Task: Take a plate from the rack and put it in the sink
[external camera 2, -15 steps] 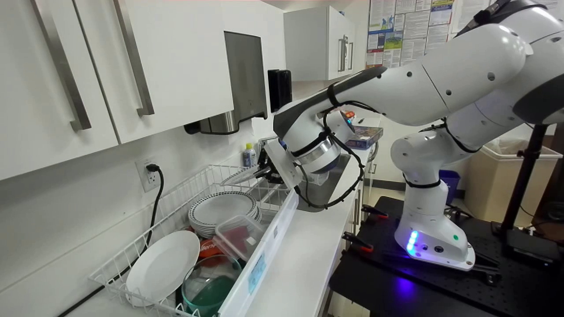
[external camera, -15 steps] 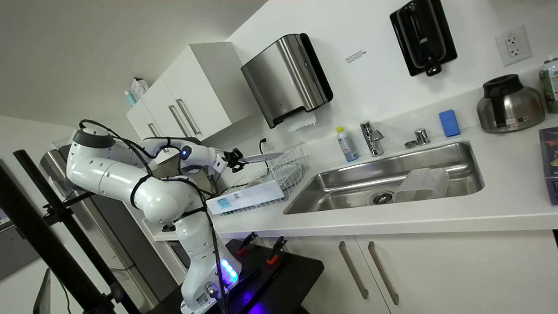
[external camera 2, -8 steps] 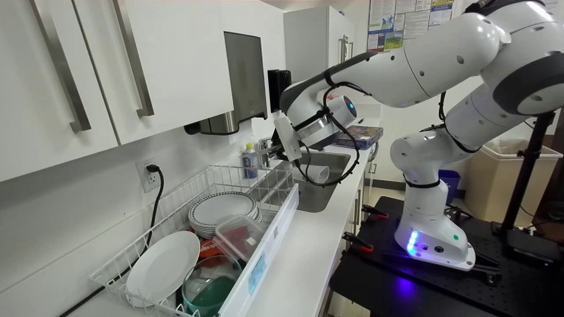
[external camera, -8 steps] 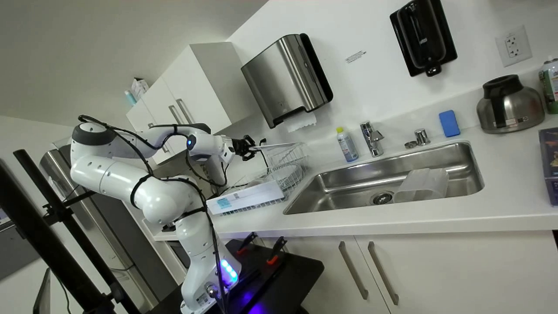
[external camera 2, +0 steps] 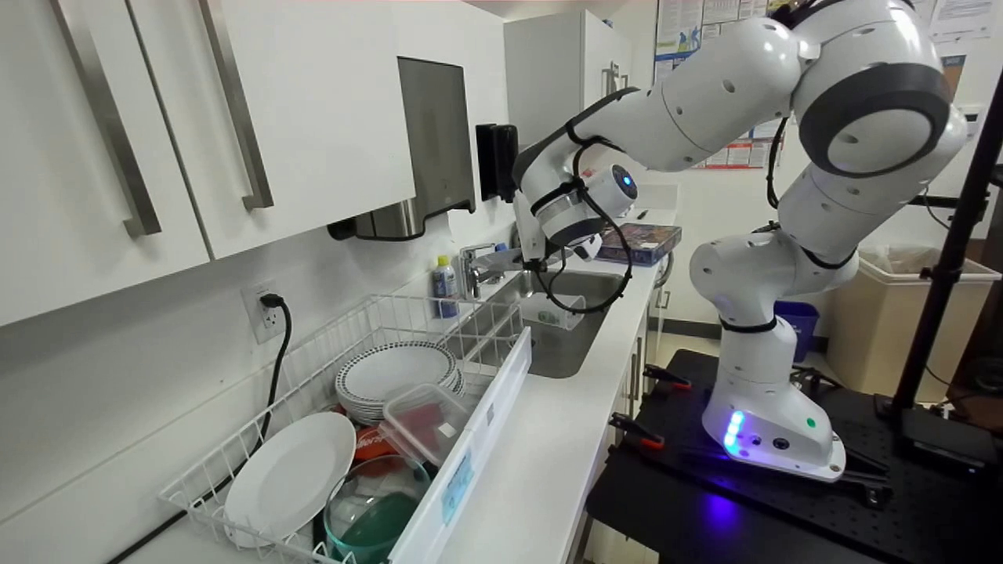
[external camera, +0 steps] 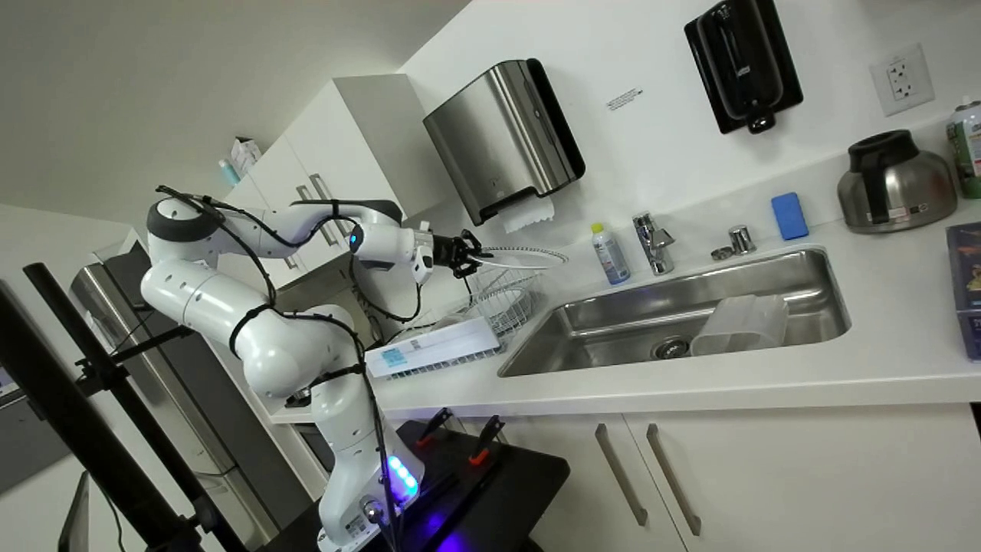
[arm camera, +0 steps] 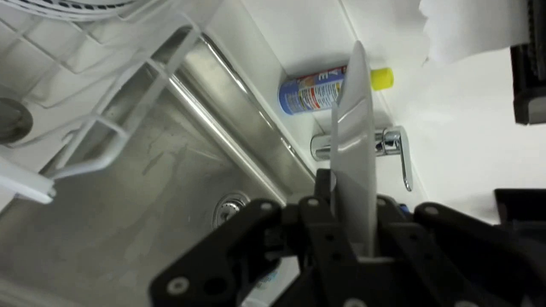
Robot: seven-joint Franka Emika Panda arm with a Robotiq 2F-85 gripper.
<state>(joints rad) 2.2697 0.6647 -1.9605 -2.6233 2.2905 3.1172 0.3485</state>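
Observation:
My gripper (external camera: pixel 477 257) is shut on a white plate (external camera: pixel 529 258) with a dark patterned rim. In the wrist view the plate (arm camera: pixel 353 149) stands edge-on between the fingers (arm camera: pixel 322 187). In an exterior view the arm's wrist hides most of the gripper, and part of the plate (external camera 2: pixel 501 260) shows near the faucet. The white wire rack (external camera: pixel 433 349) lies below and behind the gripper; it also shows in the other views (external camera 2: pixel 490 415) (arm camera: pixel 108 157). The steel sink (external camera: pixel 605 354) is beside the rack and fills the lower left of the wrist view (arm camera: pixel 140 209).
A yellow-capped bottle (external camera: pixel 611 257) and the chrome faucet (external camera: pixel 654 245) stand behind the sink, close to the plate. A clear plastic container (external camera: pixel 742 326) lies in the sink. A plate stack (external camera 2: pixel 396 372) and other dishes fill the rack. A towel dispenser (external camera: pixel 506 138) hangs above.
My gripper has carried the plate up and away from over the rack toward the sink and faucet. The plate's tilt has changed a little. The gripper has stayed shut on it.

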